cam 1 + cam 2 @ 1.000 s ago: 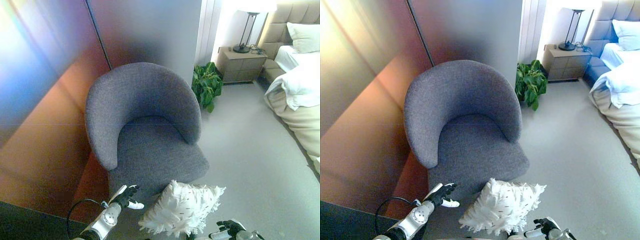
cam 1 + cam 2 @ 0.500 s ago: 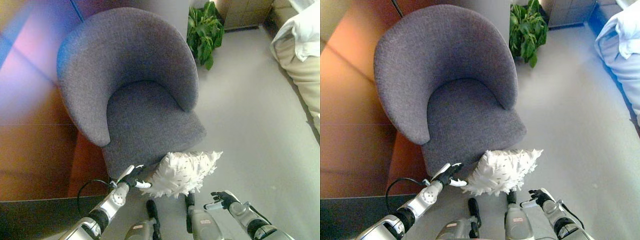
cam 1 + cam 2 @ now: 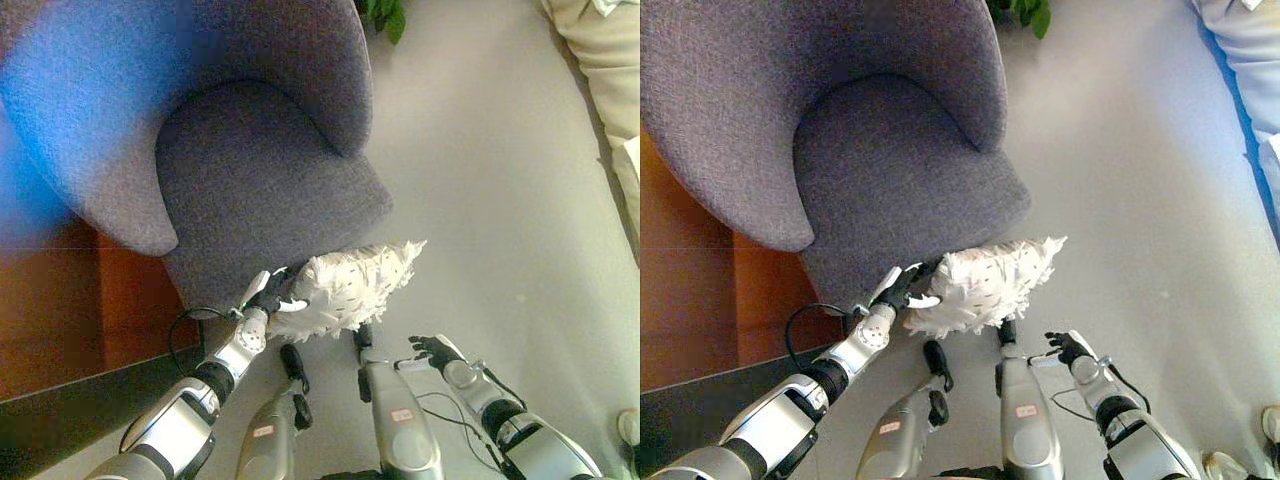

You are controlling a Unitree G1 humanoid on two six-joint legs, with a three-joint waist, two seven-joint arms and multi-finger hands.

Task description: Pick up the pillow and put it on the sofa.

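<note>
A white feathery pillow (image 3: 350,285) lies on the grey floor, against the front of a grey tub-shaped armchair (image 3: 260,170). My left hand (image 3: 272,292) comes in from the lower left and touches the pillow's left end with its fingers fairly straight; it also shows in the right eye view (image 3: 902,285). My right hand (image 3: 432,350) is low at the right, open and empty, a little way below and right of the pillow.
A green plant (image 3: 385,12) shows at the top edge behind the armchair. A bed's edge (image 3: 610,70) runs down the right side. A wooden panel (image 3: 60,310) stands at the left. A shoe (image 3: 1270,420) shows at the lower right corner.
The camera has tipped downward, so the whole scene has shifted up. My left hand has reached forward and now touches the pillow's left end. My right hand stays apart from the pillow.
</note>
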